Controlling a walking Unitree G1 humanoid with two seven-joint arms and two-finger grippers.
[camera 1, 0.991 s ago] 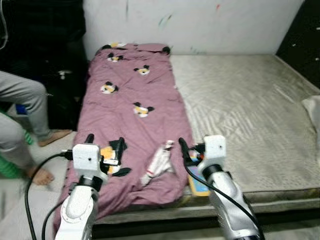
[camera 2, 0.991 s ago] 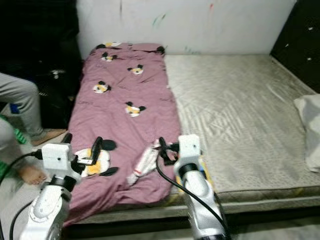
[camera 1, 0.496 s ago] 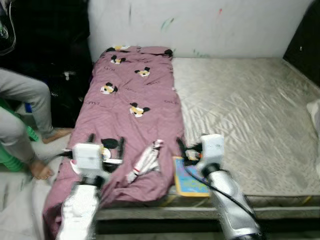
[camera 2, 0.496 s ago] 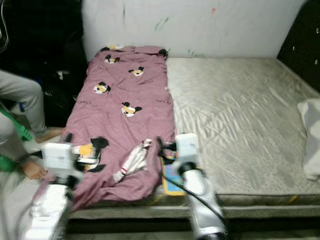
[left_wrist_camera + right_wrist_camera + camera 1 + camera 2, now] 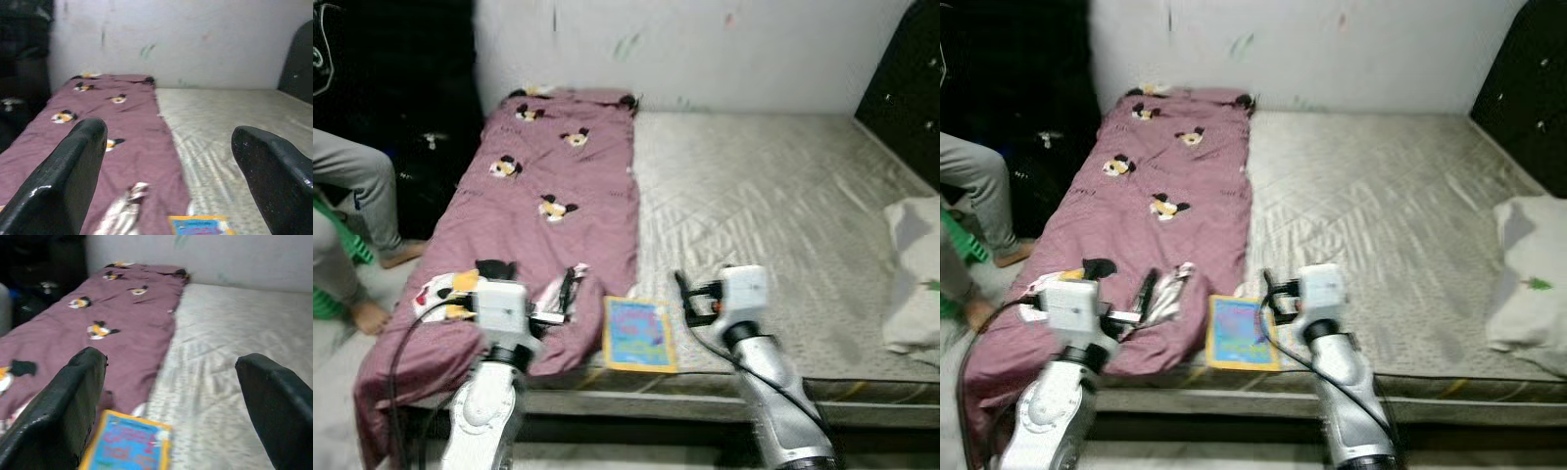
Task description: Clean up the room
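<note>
A mauve blanket [image 5: 543,171] printed with cartoon mice covers the left strip of a bare grey mattress [image 5: 773,196]. Its near end is crumpled, with a pale fold [image 5: 551,294] showing. A blue and yellow picture book [image 5: 639,334] lies flat at the mattress's front edge, beside the blanket. My left gripper [image 5: 532,286] hovers open over the crumpled blanket end, and the book [image 5: 200,226] sits low between its fingers. My right gripper [image 5: 698,294] is open just right of the book [image 5: 129,445], holding nothing.
A white pillow or cloth [image 5: 913,264] rests at the mattress's right edge. A person's legs [image 5: 352,186] in grey trousers and a bare foot [image 5: 367,315] are at the left, by something green [image 5: 328,294]. Dark furniture [image 5: 901,88] stands at the back right.
The camera has shifted back and to the right. The book, earlier partly behind my right arm, now lies in full view between the arms. Both grippers stay open.
</note>
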